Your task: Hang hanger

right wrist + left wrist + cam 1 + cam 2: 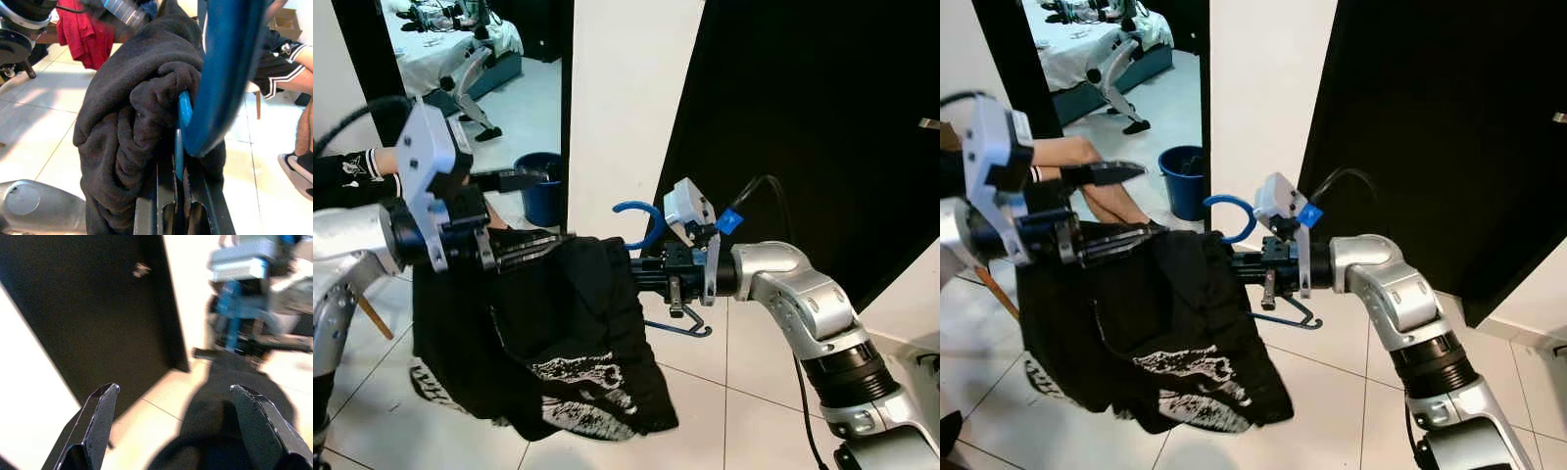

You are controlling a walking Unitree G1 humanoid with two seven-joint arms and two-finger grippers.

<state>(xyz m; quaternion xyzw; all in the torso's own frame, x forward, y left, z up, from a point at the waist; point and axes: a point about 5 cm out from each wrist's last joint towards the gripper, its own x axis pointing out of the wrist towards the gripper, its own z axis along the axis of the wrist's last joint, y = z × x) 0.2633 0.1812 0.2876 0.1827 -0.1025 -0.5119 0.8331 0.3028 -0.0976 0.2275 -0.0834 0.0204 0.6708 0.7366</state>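
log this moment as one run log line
task: hang hanger | right pincer: shut on blue hanger | black garment: draped on hanger | left pincer: open at garment's far side | hung: not yet

The black garment (pixel 548 333) covers most of the blue hanger (pixel 641 220), leaving only its hook and one lower end showing. A seated person (pixel 1087 176) is cut off at the frame's edge. The left wrist view's background is blurred.

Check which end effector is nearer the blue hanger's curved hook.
Right. The right end effector grips the blue plastic hanger just below its hook; the left end effector is open at the black garment's far side.
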